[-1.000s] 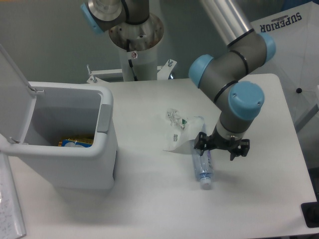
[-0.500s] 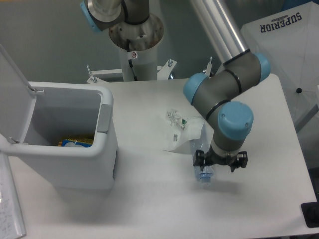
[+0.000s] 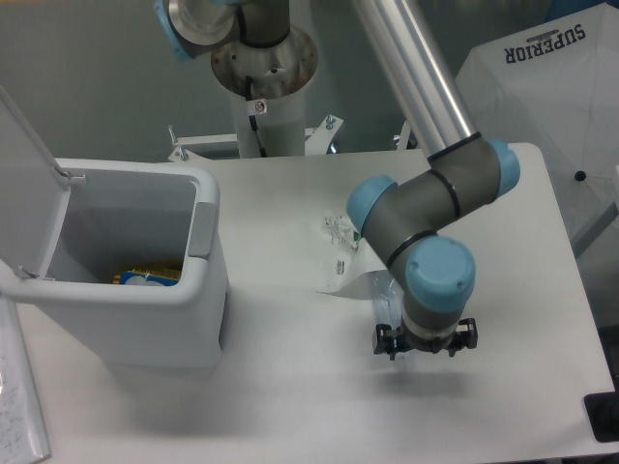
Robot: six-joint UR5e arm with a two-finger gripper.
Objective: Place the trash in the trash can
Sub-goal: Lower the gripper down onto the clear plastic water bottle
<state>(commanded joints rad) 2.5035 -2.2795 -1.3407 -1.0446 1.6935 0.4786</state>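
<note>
The crushed clear bottle (image 3: 384, 298) lies on the white table, mostly covered by my wrist; only a clear stretch shows at the wrist's left. My gripper (image 3: 426, 344) points straight down over the bottle's cap end, its black jaws spread to either side and looking open, the fingertips hidden beneath the wrist. The crumpled white-clear wrapper (image 3: 340, 249) with small green marks lies just up and left of the bottle, partly under my forearm. The pale grey trash can (image 3: 205, 253) stands at the left with its lid swung up, a yellow and blue item in the bottom.
The arm's base column (image 3: 263, 82) rises behind the table. A white sheet reading SUPERIOR (image 3: 546, 68) hangs at the right. Paper (image 3: 19, 406) lies at the front left beside the bin. The table's right edge runs well to the right of my gripper.
My wrist has swung down and to the left, from beside the bottle's middle to over its cap end, now covering most of the bottle. Bottle and wrapper have stayed put.
</note>
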